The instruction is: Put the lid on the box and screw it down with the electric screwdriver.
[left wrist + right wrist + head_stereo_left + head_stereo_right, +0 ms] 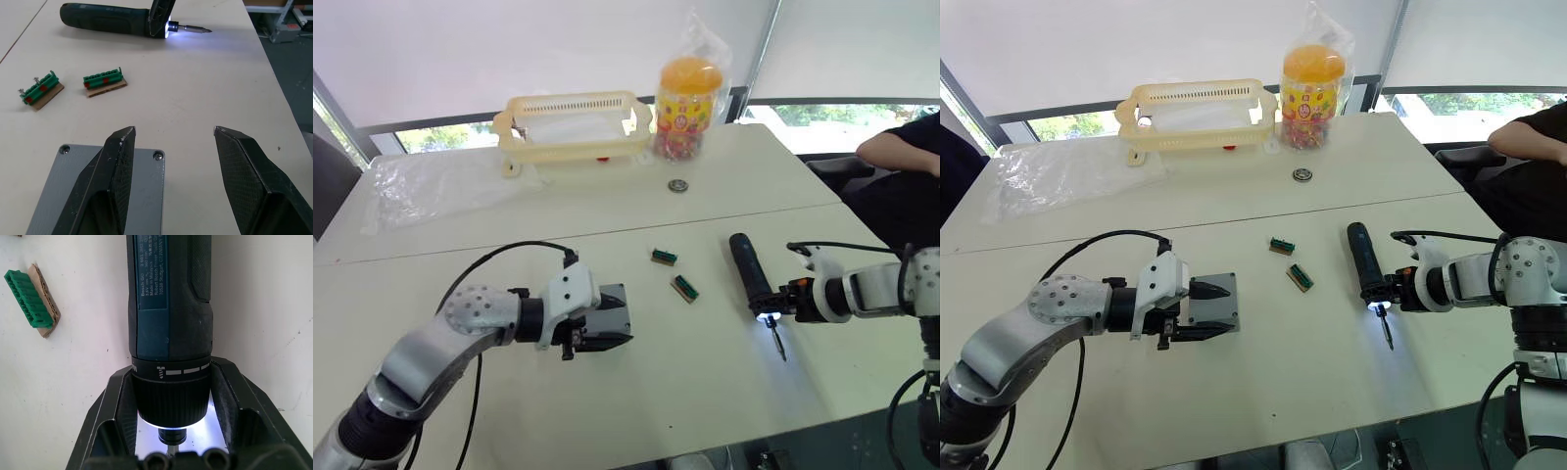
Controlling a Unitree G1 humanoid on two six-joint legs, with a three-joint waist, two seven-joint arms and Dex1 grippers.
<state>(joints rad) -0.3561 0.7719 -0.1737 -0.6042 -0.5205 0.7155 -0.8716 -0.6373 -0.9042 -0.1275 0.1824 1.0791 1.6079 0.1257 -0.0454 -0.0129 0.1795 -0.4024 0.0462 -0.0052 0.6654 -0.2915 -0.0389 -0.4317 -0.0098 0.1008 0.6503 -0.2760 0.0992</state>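
The left gripper hovers low over the near part of the pale surface, jaws apart above the grey lid, which lies flat with screws in its corners. Two small green blocks lie between the arms. At right, the right gripper has its jaws clamped on the black electric screwdriver, which lies with its tip light glowing white.

two green blocks, one lid, one electric screwdriver, one basket, one jar.
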